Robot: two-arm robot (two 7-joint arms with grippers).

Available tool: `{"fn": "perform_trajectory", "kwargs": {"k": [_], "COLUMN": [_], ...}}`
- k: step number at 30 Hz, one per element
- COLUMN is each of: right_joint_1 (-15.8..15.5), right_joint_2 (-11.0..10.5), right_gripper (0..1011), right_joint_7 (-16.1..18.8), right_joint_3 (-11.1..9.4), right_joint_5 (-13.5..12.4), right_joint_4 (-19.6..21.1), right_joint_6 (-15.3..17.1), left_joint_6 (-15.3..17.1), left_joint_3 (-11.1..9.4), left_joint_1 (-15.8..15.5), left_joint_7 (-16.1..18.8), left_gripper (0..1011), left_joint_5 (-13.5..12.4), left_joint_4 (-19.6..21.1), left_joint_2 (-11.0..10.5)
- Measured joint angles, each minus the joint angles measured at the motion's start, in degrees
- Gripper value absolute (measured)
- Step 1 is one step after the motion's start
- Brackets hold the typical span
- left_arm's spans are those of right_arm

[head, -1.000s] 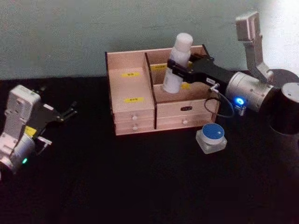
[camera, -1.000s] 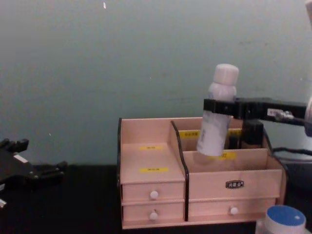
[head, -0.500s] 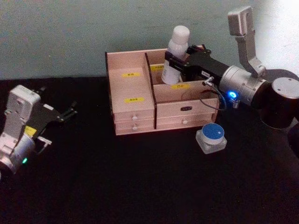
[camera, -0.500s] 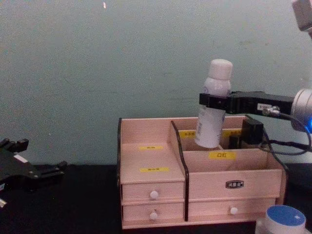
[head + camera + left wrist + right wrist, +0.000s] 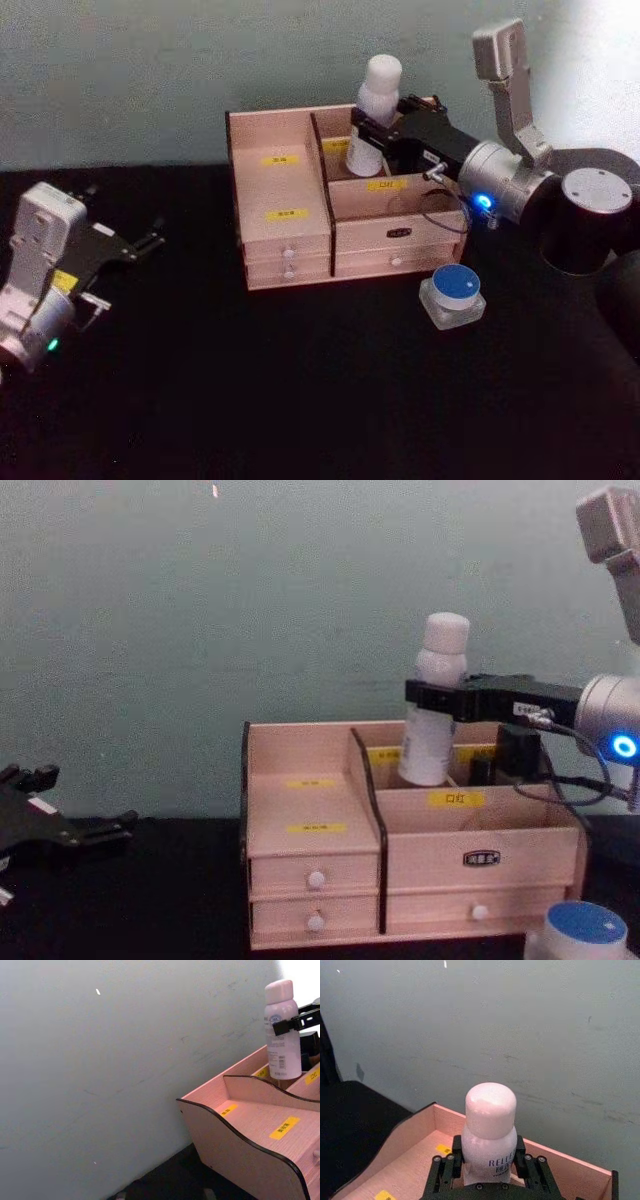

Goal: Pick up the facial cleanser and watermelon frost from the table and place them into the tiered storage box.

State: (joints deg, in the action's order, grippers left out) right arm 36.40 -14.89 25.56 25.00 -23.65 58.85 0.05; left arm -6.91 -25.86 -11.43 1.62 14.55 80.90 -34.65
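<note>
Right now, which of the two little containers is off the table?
The tall white bottle, clamped in the right gripper at the rear right compartment of the storage box. The squat blue-lidded jar sits on the table before it.

A white bottle [image 5: 280,1035] stands upright, the right gripper [image 5: 285,1024] clamped around it, its base in view just above the pink wooden box's compartment behind the curved divider [image 5: 270,1087] — yellow labels [image 5: 284,1127] on the steps, grey-green wall [image 5: 125,1060] beyond.

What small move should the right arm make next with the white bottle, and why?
Probably lower it straight down. The right gripper holds the facial cleanser upright over the back right compartment of the tiered storage box, base near the rim; releasing now might tip it. The left gripper is parked at the left.
</note>
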Motion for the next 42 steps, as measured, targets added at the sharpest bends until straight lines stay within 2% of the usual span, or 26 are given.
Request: {"fn": "perform_trajectory", "kwargs": {"k": [30, 42], "right_joint_1": [2.98, 3.17], "right_joint_2": [3.88, 4.58], "right_gripper": [586, 586], "right_joint_7": [1.47, 1.68], "right_joint_3": [-1.26, -1.78], "right_joint_5": [4.54, 5.56], "right_joint_4": [-9.48, -11.23], "right_joint_6": [-0.06, 0.31], "left_joint_6": [0.00, 0.00], "left_joint_3": [0.00, 0.00], "left_joint_1": [0.00, 0.00], "left_joint_7": [0.00, 0.00], "left_gripper": [1001, 1001], "left_joint_5": [0.00, 0.00], "left_joint_4": [0.00, 0.00], "left_joint_2": [0.00, 0.00]}}
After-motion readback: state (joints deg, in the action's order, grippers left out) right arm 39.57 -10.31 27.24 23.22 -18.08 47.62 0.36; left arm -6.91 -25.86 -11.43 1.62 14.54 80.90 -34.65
